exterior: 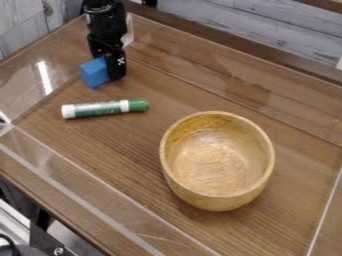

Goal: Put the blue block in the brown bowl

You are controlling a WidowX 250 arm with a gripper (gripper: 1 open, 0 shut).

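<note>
The blue block lies on the wooden table at the far left. My black gripper points straight down right over it, open. Its fingers reach down to the block's upper right side and hide part of it. Whether the fingers touch the block I cannot tell. The brown bowl, round and thick-walled, stands empty toward the front right, well apart from the gripper and the block.
A white marker with a green label lies nearly level on the table, a short way in front of the block. A clear raised rim runs along the table's front and left edges.
</note>
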